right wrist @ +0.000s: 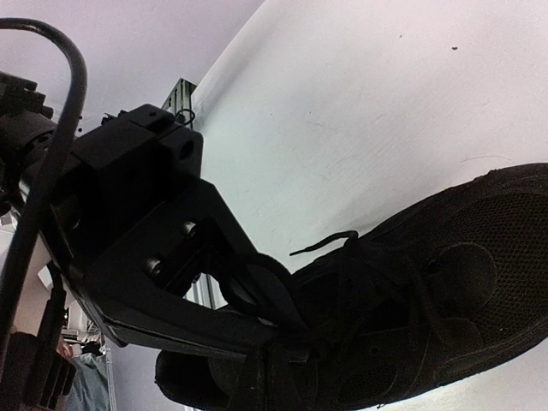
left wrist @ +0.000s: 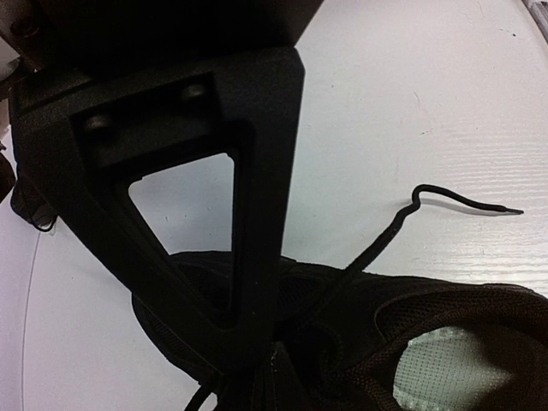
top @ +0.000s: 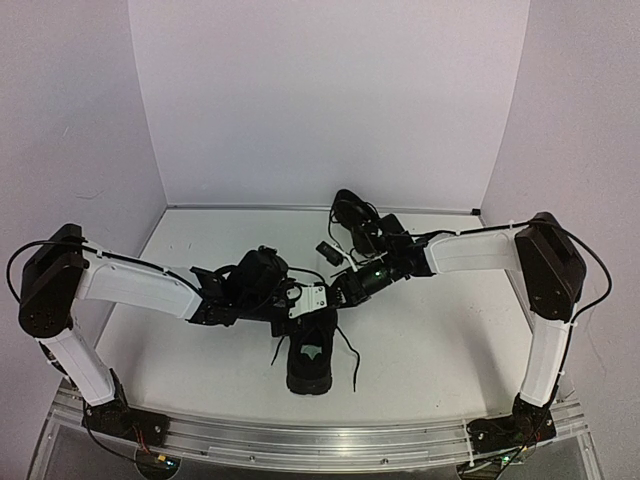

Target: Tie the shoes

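Note:
One black shoe [top: 308, 365] lies at the table's middle front, its pale insole showing, with thin lace ends trailing left and right. The second shoe [top: 352, 213] lies at the back, behind the right arm. Both grippers meet over the near shoe's lacing. My left gripper [top: 316, 305] has its jaws pressed together [left wrist: 269, 355] at the shoe's [left wrist: 462, 317] tongue, seemingly pinching lace; one lace [left wrist: 402, 218] runs off to a free end. My right gripper [top: 340, 290] is shut [right wrist: 287, 342] on a lace loop [right wrist: 261, 278] above the shoe [right wrist: 462, 282].
White walls close the table at the back and both sides. A metal rail [top: 320, 440] runs along the near edge. The two forearms cross the table from either side toward its middle.

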Controlling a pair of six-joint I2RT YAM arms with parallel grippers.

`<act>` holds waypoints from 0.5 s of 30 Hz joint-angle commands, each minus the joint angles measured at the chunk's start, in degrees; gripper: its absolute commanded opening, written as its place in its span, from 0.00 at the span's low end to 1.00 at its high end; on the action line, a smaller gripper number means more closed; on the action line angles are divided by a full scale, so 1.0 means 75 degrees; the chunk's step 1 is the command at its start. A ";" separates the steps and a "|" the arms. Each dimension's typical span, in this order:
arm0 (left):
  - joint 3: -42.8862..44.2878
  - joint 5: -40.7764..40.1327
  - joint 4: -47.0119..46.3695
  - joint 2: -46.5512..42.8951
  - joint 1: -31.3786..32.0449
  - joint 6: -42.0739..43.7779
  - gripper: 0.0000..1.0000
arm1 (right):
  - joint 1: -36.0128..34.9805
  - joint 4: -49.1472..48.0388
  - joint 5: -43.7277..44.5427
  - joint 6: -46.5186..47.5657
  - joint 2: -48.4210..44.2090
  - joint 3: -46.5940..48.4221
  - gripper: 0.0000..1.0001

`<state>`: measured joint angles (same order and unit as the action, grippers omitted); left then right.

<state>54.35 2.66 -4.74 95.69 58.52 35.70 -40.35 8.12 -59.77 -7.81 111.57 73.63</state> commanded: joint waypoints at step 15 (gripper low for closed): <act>-0.0476 -0.0273 -0.2198 0.0205 -0.0056 -0.1255 0.00 | -0.0071 -0.0394 -0.0699 -0.0218 -0.0209 -0.0121 0.05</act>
<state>50.60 1.41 -14.40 96.92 58.46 28.05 -40.10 6.51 -61.52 -9.16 111.53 73.48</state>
